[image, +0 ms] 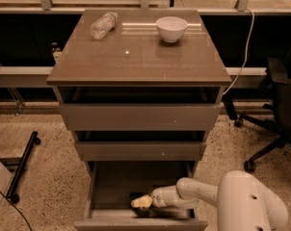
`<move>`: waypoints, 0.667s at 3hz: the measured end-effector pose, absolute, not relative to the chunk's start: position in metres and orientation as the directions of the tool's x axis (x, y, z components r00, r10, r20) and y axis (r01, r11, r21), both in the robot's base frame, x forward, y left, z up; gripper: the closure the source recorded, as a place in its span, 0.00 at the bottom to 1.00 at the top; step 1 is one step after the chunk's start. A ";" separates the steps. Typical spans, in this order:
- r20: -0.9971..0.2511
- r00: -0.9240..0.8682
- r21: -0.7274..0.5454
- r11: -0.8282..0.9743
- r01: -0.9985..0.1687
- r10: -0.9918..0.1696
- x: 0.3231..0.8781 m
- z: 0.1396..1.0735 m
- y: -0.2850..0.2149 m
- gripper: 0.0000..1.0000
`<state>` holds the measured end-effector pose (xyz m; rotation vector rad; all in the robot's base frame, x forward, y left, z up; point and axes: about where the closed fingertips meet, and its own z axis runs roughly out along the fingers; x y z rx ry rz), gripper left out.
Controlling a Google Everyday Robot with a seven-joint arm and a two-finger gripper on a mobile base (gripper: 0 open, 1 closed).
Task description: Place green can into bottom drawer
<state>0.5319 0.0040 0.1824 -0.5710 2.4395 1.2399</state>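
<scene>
The bottom drawer (107, 186) is pulled out below the two shallower drawers, with its flat front (140, 224) at the lower edge of the view. My arm reaches in from the right, and my gripper (141, 202) is low inside the drawer near its front middle. A small dark shape (135, 196) lies against the gripper's tip on the drawer floor. I cannot tell whether it is the green can, and no green shows anywhere in view.
A clear plastic bottle (103, 25) lies on the cabinet top at the back left and a white bowl (171, 28) stands at the back right. An office chair (275, 114) is to the right. A dark stand leg (21, 167) lies on the floor to the left.
</scene>
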 end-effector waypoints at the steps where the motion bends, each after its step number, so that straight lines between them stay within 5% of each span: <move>1: -0.471 -0.860 0.683 0.536 -0.497 -0.196 0.531 0.182 0.005 0.00; 2: -0.471 -0.860 0.683 0.536 -0.497 -0.196 0.531 0.182 0.005 0.00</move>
